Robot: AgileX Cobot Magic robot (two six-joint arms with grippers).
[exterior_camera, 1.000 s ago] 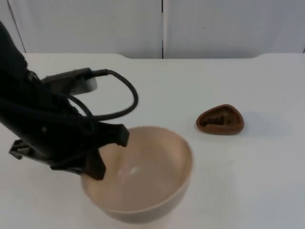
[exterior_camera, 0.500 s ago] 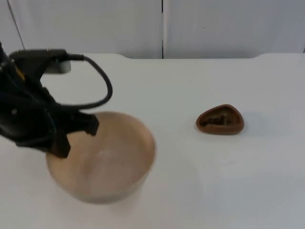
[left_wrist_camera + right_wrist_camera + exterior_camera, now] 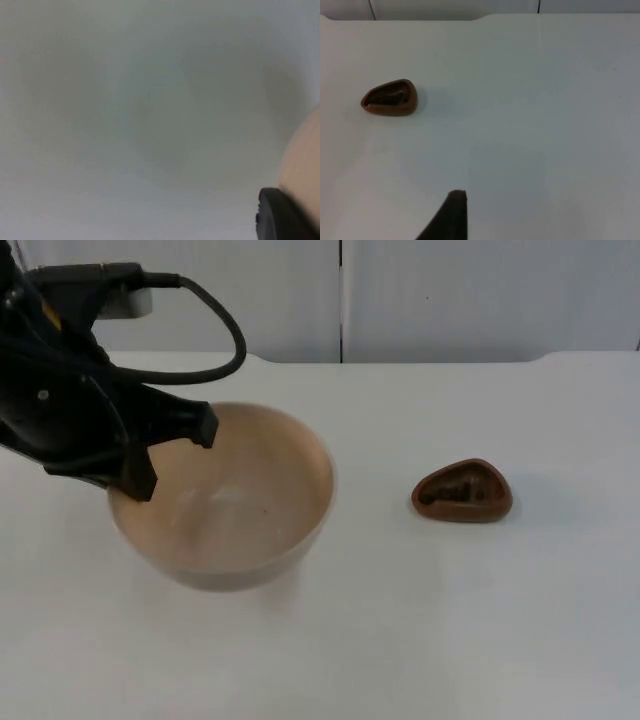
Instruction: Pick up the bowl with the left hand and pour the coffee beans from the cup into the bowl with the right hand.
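- Top view, at the left: the left gripper (image 3: 170,455) holds the beige bowl (image 3: 235,505) by its left rim, one finger inside the wall and one outside, so it is pinching the rim.
- The bowl is tilted a little, its opening turned up and toward the camera; its inside looks bare. A soft shadow lies on the white table (image 3: 420,620) just under it, and I cannot tell if the bottom touches the table.
- Left wrist view: one black fingertip (image 3: 280,217) lies against the pale curved wall of the bowl (image 3: 305,160), with blurred table behind.
- To the right of the bowl and well apart from it, the small brown cup (image 3: 462,491) stands on the table. Its outline is rounded and somewhat triangular, and dark coffee beans (image 3: 450,494) lie inside.
- Right wrist view: the cup (image 3: 389,97) is far from the right gripper (image 3: 451,215), which waits above the bare table. One dark fingertip is visible, so I cannot tell if its fingers are spread or pressed together.
- At the far edge of the table stands the grey partition wall (image 3: 480,295).
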